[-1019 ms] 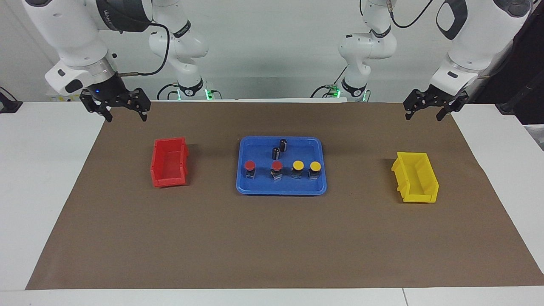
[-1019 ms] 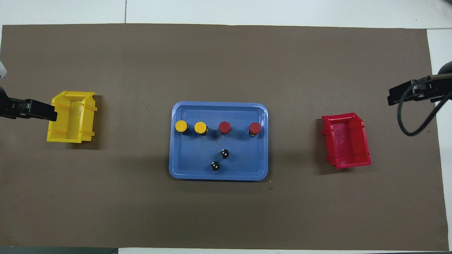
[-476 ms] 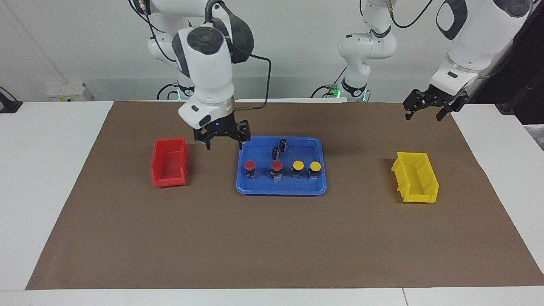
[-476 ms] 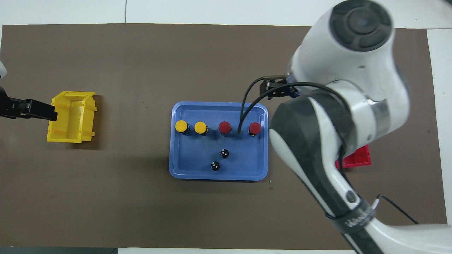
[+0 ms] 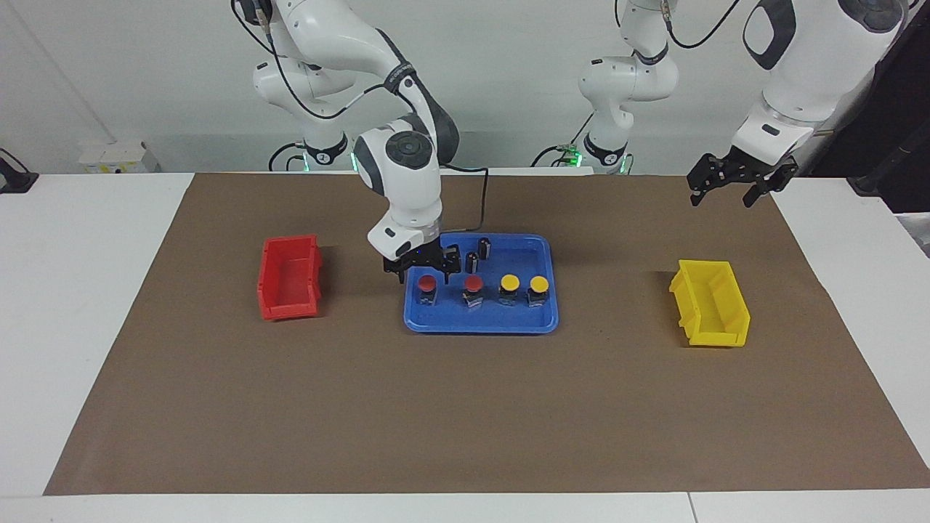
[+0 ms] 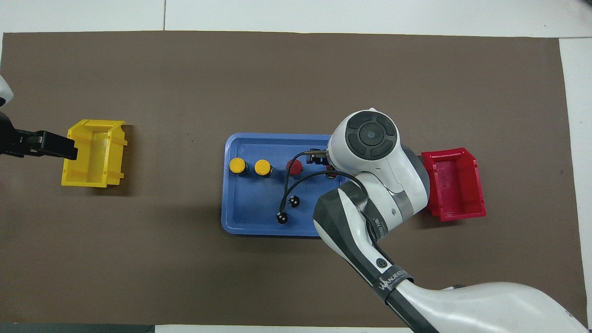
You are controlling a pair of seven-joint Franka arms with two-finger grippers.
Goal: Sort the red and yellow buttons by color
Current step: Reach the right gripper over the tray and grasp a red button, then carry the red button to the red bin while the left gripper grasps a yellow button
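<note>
Four buttons stand in a row in the blue tray (image 5: 436, 324): two red buttons (image 5: 427, 282) (image 5: 473, 283) and two yellow buttons (image 5: 510, 281) (image 5: 538, 282). My right gripper (image 5: 425, 274) hangs open just over the red button nearest the red bin, one finger on each side of its cap. In the overhead view the right arm hides that button; the other red button (image 6: 294, 166) and both yellow buttons (image 6: 237, 165) (image 6: 262, 167) show. My left gripper (image 5: 726, 187) waits open, up in the air at the left arm's end of the mat.
Two dark cylinders (image 5: 472, 261) (image 5: 484, 247) stand in the tray, nearer to the robots than the buttons. A red bin (image 5: 289, 277) sits toward the right arm's end and a yellow bin (image 5: 708, 303) toward the left arm's end, both on a brown mat.
My right arm has swung in from the mat's edge past the red bin and come down over the tray, ending over the outer red button. The left arm has barely moved.
</note>
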